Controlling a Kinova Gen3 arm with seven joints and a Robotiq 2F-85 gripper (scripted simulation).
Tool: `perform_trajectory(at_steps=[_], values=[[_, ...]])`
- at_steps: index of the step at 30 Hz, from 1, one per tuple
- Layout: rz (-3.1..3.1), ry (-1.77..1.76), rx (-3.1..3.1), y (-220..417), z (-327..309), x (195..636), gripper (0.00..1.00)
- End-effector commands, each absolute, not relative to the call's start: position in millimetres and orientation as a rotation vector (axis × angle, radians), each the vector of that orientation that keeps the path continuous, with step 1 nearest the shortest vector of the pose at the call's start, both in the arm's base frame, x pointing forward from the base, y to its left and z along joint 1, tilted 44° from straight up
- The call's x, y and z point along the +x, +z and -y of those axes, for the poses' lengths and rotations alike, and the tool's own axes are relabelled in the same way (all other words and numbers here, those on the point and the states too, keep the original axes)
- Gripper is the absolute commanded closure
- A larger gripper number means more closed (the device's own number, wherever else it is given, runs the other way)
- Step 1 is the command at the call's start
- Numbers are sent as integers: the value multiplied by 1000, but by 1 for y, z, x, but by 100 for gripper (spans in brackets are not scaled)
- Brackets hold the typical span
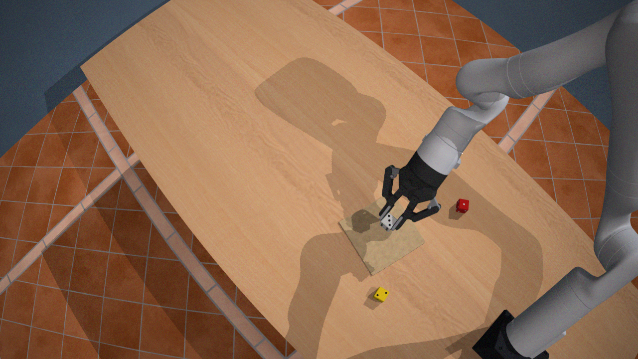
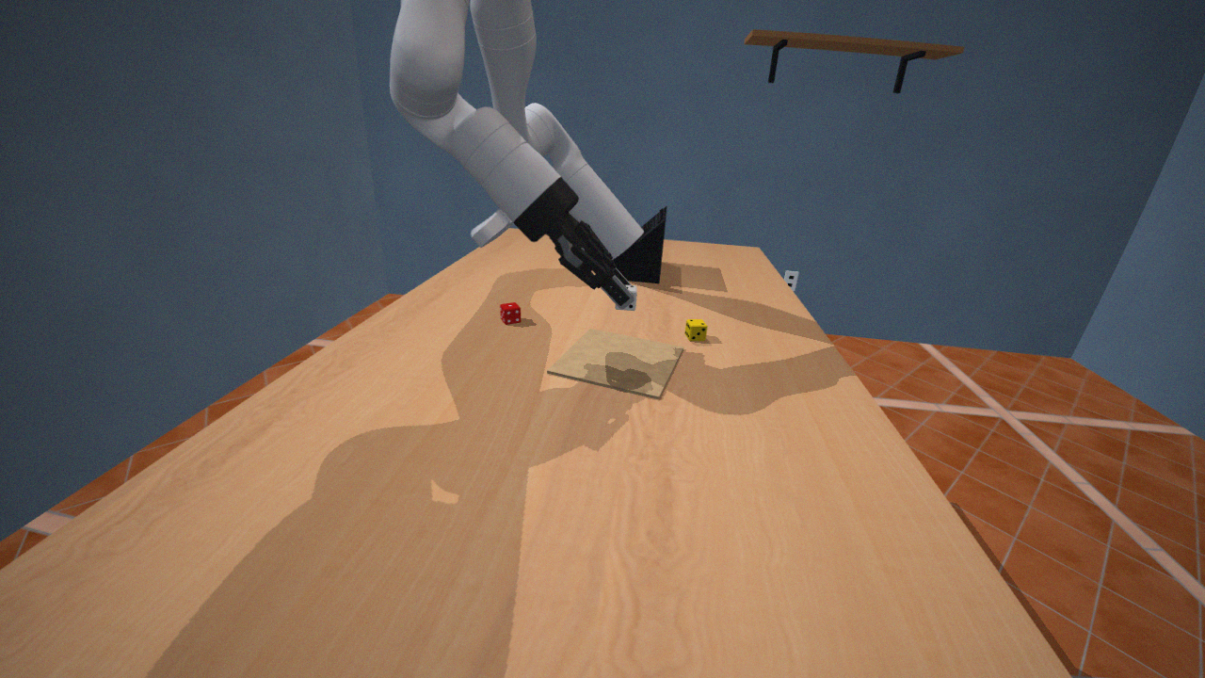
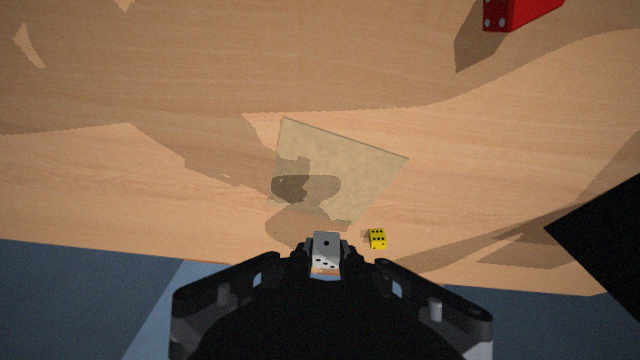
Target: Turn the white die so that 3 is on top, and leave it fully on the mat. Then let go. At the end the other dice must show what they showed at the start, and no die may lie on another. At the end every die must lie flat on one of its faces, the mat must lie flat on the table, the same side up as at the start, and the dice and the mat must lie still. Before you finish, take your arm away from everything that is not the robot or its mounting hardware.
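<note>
My gripper [image 1: 389, 220] is shut on the white die [image 1: 388, 220] and holds it in the air above the tan mat [image 1: 381, 240], with the arm tilted steeply. In the exterior view the white die [image 2: 631, 290] hangs above the far edge of the mat [image 2: 616, 363]. In the wrist view the white die [image 3: 325, 249] sits between my fingertips, with a one-pip face and a three-pip face showing; the mat [image 3: 334, 172] lies flat beyond it. The red die [image 1: 462, 205] and the yellow die [image 1: 381, 293] lie on the table off the mat.
The red die [image 2: 509, 313] lies left of the mat and the yellow die [image 2: 695, 330] right of it in the exterior view. The arm's black base [image 2: 645, 250] stands at the table's far end. The table edge is well away from the yellow die [image 3: 377, 238].
</note>
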State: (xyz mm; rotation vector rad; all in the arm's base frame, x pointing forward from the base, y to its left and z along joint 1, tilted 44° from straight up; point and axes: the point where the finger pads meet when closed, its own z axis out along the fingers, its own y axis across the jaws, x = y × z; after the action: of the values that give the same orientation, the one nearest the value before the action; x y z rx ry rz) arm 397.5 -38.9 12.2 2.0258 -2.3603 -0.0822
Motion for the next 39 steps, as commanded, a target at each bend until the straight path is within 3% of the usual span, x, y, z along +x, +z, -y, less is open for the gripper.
perform_trajectory(at_steps=[1,39], values=[[2372,-83,2019,13,42,398,79],[2372,-83,2019,-1,55,395,79]])
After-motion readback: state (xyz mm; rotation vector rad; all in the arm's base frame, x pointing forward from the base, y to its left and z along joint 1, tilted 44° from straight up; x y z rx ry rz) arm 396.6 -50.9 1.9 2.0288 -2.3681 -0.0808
